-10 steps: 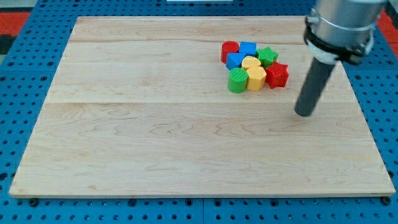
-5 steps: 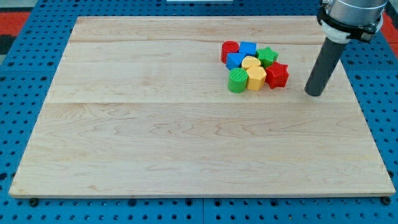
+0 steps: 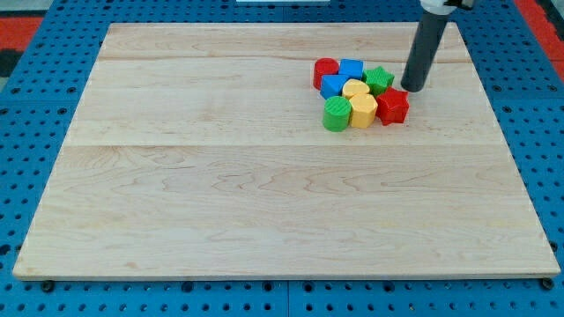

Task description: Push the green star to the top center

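Observation:
The green star (image 3: 380,79) sits at the right top of a tight cluster of blocks on the wooden board (image 3: 220,176), in the view's upper right. My tip (image 3: 411,88) stands just right of the green star, a small gap apart, and just above the red star (image 3: 393,106). The rod rises from the tip to the view's top edge.
The cluster also holds a red block (image 3: 325,70), two blue blocks (image 3: 351,68) (image 3: 334,84), two yellow blocks (image 3: 356,89) (image 3: 363,110) and a green round block (image 3: 336,114). The board's right edge is close to my tip.
My tip has moved up and to the left, from the open board right of the cluster to a spot next to the green star. The blocks have not moved.

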Action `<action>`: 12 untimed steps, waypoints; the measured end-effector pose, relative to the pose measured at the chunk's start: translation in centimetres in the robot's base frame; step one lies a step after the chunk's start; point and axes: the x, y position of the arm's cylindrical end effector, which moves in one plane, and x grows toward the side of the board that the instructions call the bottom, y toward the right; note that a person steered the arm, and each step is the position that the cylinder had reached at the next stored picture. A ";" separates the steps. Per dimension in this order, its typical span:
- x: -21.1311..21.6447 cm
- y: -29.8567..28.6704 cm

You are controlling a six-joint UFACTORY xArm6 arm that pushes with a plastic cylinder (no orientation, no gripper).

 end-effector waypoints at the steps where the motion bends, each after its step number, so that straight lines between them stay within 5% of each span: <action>1: 0.0 -3.1; 4: -0.6 -5.2; 7: -7.7 -5.6; 10: -1.8 -6.7; 12: -3.1 -9.1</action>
